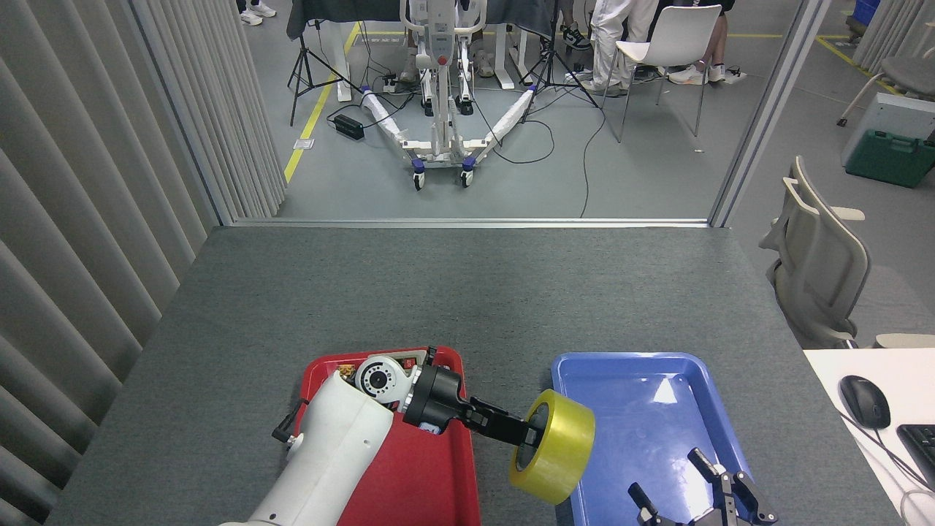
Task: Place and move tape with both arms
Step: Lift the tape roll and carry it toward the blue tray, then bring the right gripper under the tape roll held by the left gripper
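Blue tray [657, 380] floor bare; tape [555, 447] overhangs left rim.

Tape [556, 447] hangs between two trays [453, 467] [643, 409].

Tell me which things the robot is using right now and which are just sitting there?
Using:
tape, held by the left gripper
right gripper, open over the blue tray
red tray

Just sitting there:
computer mouse
keyboard
office chair
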Controlling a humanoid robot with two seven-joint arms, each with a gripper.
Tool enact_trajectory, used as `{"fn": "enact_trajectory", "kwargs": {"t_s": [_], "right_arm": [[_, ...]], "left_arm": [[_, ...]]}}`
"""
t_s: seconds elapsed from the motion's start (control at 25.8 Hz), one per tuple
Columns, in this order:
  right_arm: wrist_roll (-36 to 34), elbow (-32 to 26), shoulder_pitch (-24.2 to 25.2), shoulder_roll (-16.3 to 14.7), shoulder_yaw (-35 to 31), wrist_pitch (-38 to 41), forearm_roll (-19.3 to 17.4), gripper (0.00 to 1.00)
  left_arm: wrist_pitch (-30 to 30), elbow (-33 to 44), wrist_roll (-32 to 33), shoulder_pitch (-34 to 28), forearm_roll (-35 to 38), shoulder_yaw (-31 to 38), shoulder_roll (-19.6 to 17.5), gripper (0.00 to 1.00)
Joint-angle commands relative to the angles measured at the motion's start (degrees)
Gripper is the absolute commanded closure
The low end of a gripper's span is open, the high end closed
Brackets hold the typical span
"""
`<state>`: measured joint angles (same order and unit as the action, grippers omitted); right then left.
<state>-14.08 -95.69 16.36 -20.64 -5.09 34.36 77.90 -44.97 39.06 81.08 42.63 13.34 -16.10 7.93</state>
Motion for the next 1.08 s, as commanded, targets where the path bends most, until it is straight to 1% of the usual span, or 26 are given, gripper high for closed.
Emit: {"fn": "enact_trajectory", "kwargs": {"t_s": [0.0,0.08,0.23,0.39,0.58,0.7,0.77,0.89,0.97,1.05], "right_arm": [[-4.0,-2.0,1.7,-1.3,-4.6,10.6,0.4,0.01],[-4.6,-3.0,2.8,-1.2,-6.5,10.6,0.3,0.01],[-4.5,-3.9,3.1,-0.8,-5.5,10.6,0.2,0.01],[-4.0,-5.8,3.3,-0.1,-1.3,10.6,0.6,0.01],[-3.5,-6.3,3.0,1.4,3.2,10.6,3.8,0.02],[-3.4,-6.3,2.3,1.7,4.9,10.6,4.0,0.02],[-3.1,-6.1,1.2,2.7,6.6,10.6,4.5,0.02],[-2.5,-5.7,-0.6,3.9,10.5,10.6,7.8,0.06],[-2.5,-5.7,-0.9,4.3,12.0,10.6,8.8,0.11],[-2.5,-5.7,-0.9,4.4,12.3,10.6,8.9,0.21]], "left_arm": [[0.0,-0.5,0.0,0.1,-0.9,-0.7,0.2,1.0],[0.0,-0.4,0.0,0.1,-2.0,-0.7,0.2,1.0],[0.0,-0.6,-0.1,0.1,-2.2,-0.7,0.2,1.0],[0.0,-0.5,-0.2,0.1,-2.2,-0.7,0.2,1.0],[0.0,-0.5,-0.1,0.0,-2.0,-0.8,0.2,1.0],[0.0,-0.6,-0.1,0.0,-1.9,-0.8,0.2,1.0],[0.0,-0.5,-0.1,0.0,-1.9,-0.8,0.2,1.0],[0.0,-0.5,-0.1,-0.1,-1.4,-0.9,0.2,1.0],[0.0,-0.4,-0.1,-0.2,-1.4,-1.2,0.2,1.0],[0.0,0.0,0.0,-1.3,-1.4,-2.0,0.2,1.0]]}}
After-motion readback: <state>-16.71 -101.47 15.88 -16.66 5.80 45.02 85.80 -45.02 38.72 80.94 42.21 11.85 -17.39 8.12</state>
